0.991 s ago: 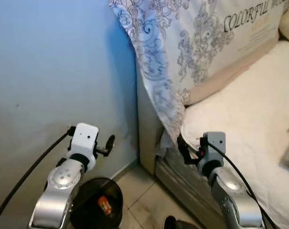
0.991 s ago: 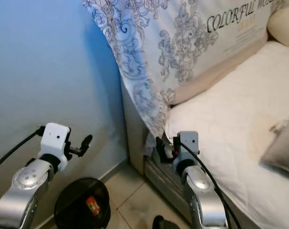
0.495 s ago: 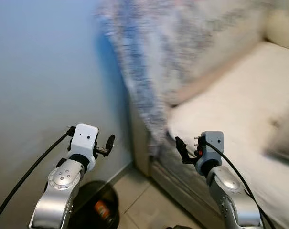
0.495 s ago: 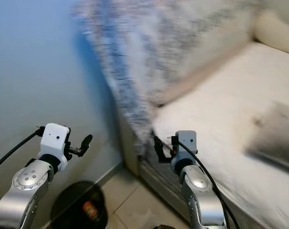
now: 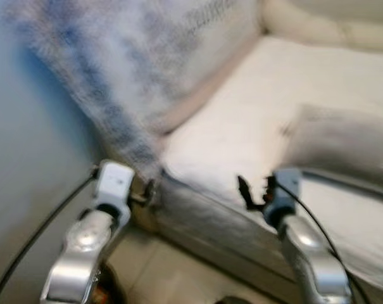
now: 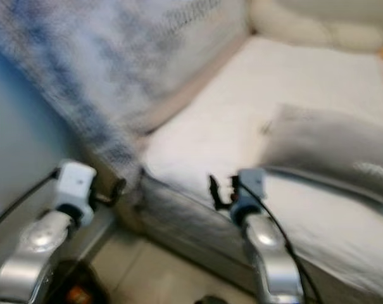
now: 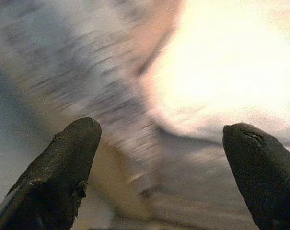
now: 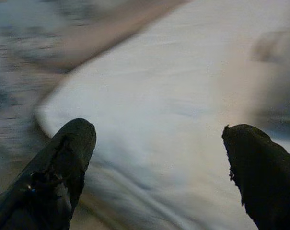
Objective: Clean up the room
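Grippers first, nearest the camera: the left gripper (image 7: 159, 158) and the right gripper (image 8: 154, 158) are both raised in front of the robot with their black fingers spread wide apart and nothing between them. Both eye views are smeared with blur, so fine detail is lost.

Just beyond the right gripper lies the bed (image 5: 242, 126), its white mattress cover running away to the far side. On it, near the front edge and to the robot's right, rests a grey pillow (image 5: 343, 142) — flat, pale, a little rumpled, probably what needs tidying here. It should be light and soft, yielding under the fingers and not fragile; a pinch on a corner or along the near edge would likely hold it best.

Farther back on the left, a patterned blue-grey cover (image 5: 115, 69) drapes over the head of the bed.
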